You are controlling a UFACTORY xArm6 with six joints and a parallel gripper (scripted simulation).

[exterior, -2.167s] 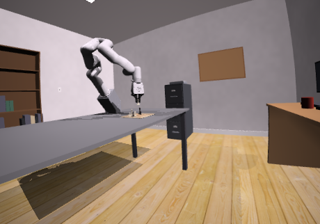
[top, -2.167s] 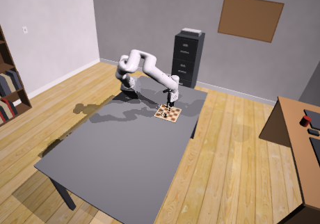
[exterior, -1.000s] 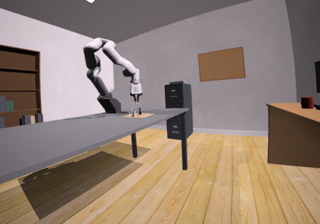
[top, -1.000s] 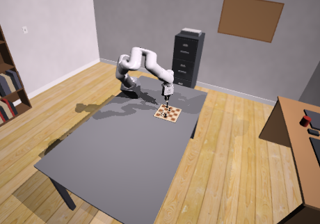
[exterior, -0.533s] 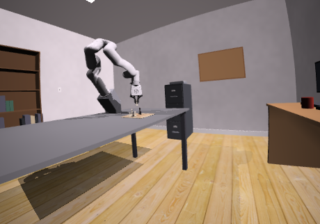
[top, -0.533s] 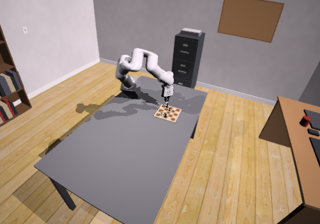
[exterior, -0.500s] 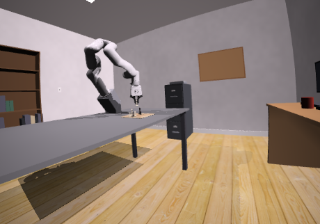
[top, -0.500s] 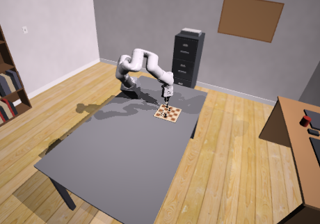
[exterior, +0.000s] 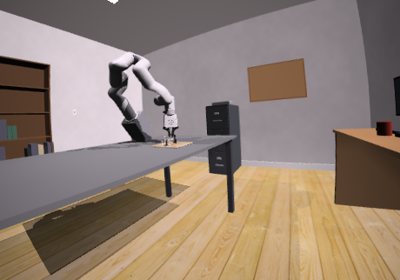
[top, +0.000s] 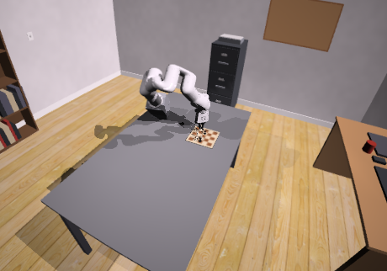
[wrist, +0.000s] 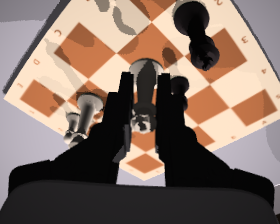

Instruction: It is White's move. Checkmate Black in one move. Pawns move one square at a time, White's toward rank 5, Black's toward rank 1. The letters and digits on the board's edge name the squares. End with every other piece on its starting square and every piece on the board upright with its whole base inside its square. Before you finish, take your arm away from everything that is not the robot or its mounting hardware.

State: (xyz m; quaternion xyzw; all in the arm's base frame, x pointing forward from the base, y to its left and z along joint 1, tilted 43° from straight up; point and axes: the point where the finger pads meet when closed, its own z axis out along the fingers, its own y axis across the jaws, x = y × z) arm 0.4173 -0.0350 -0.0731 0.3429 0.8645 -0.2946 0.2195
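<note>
The small chessboard [top: 203,136] lies on the grey table near the arm's base; it also shows in the exterior view [exterior: 172,144]. My gripper [wrist: 145,90] points down over the board and is shut on a white piece [wrist: 145,93] with a rounded top. It holds the piece low over the board's middle squares; I cannot tell whether its base touches. Another white piece [wrist: 84,117] stands to the left of my fingers. A tall black piece [wrist: 195,31] stands further out to the right. A small black pawn [wrist: 180,86] stands just beside my right finger.
The board has letters and digits on its pale edge [wrist: 38,60]. A dark filing cabinet [top: 227,70] stands behind the table. A wooden desk with a red cup [top: 369,146] is at the right. A bookshelf [top: 10,100] is at the left.
</note>
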